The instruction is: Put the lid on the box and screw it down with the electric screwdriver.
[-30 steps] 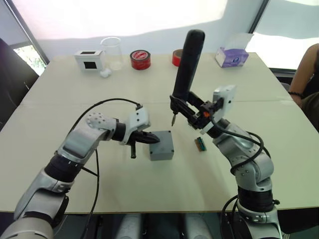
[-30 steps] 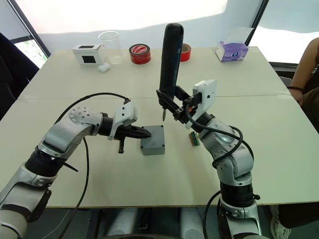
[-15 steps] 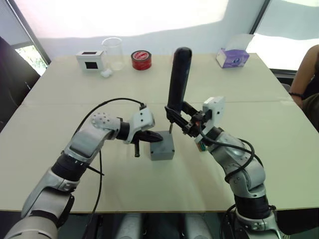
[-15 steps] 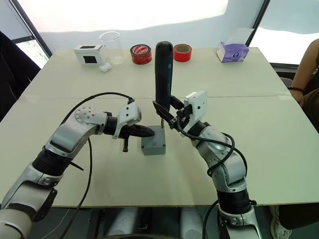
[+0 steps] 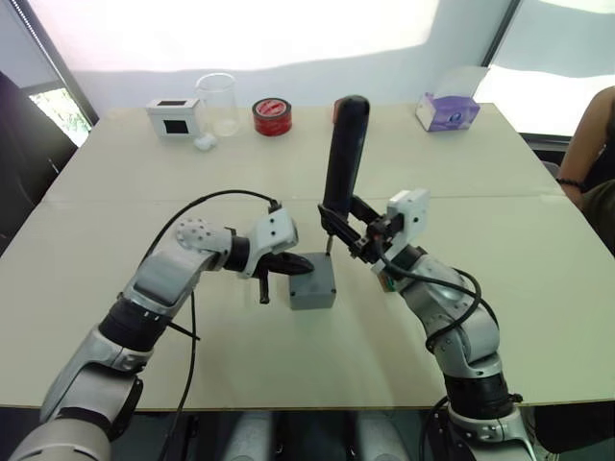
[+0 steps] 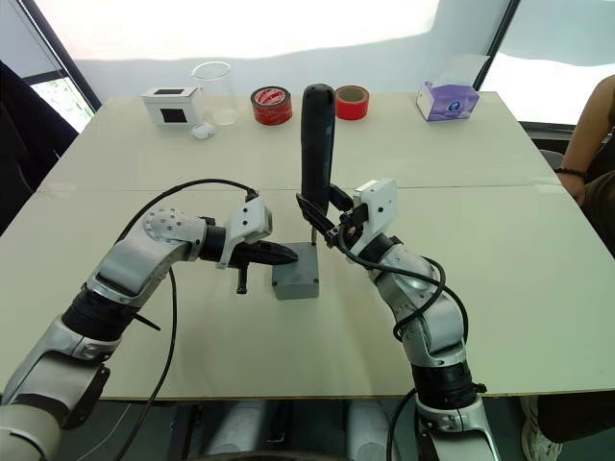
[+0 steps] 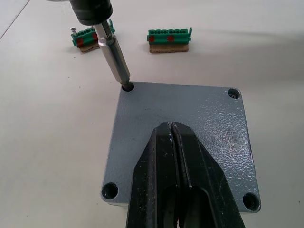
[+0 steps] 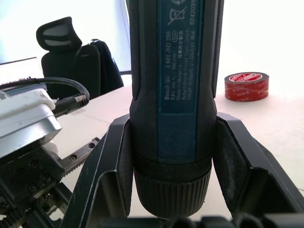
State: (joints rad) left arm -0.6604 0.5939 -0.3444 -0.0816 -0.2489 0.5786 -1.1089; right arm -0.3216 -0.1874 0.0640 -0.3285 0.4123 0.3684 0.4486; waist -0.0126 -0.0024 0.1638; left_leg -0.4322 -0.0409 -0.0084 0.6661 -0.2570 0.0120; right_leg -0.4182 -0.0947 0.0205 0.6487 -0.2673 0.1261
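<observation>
The grey box (image 5: 312,281) sits mid-table with the lid (image 7: 199,118) lying on top, its corner screw holes showing. My left gripper (image 7: 171,125) is shut, its black fingertips resting on the middle of the lid. My right gripper (image 5: 352,224) is shut on the electric screwdriver (image 5: 344,154), which stands nearly upright. Its fingers (image 8: 102,166) clamp the tool's lower body. The metal bit (image 7: 113,54) slants down and its tip sits in the lid's far corner hole on my right arm's side.
Two green terminal blocks (image 7: 168,40) lie just to the right of the box. At the table's far edge are a white box with a black window (image 5: 174,114), a glass beaker (image 5: 216,101), red tape rolls (image 6: 271,104) and a purple tissue box (image 5: 447,110). A person's arm (image 5: 588,158) is at the right.
My right arm has lowered the screwdriver and brought its bit down onto the lid's corner hole. The left gripper has stayed on the lid.
</observation>
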